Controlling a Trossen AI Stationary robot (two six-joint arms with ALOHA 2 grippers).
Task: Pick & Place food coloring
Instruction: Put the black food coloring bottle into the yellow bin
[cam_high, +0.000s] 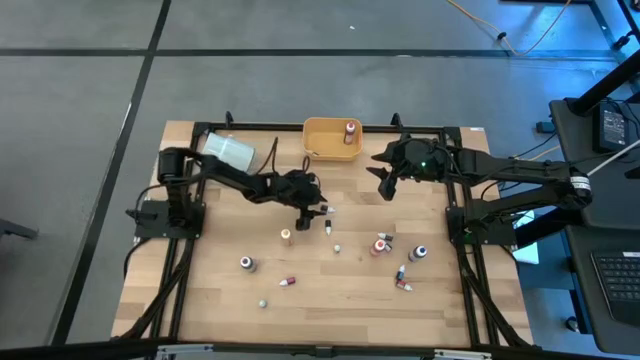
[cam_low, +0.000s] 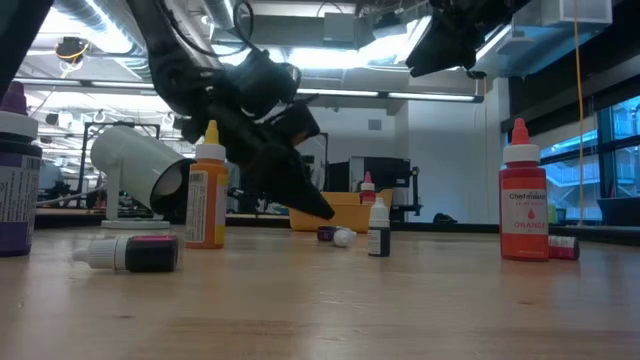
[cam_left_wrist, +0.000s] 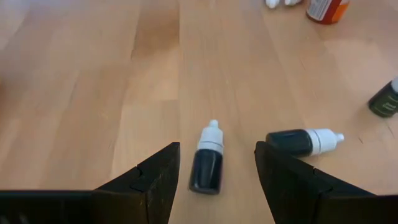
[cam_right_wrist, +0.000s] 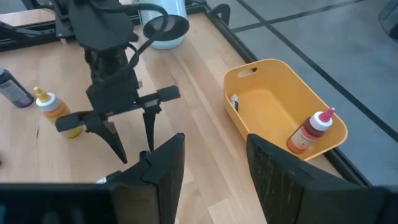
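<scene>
Bin and cup at the far edge, bottles spread across the near half.

Bin at back centre with 1 bottle upright inside; cup lying to its left. Left gripper mid-table, straddling 1 lying vial, another vial just beside. Right gripper right of the bin.

The whole table was seen from straight overhead, and level from its surface by a low camera facing the room. Close wrist views were aimed past each arm's fingers; the orange bin, at twelve o'clock overhead, was shared with the right wrist view.
</scene>
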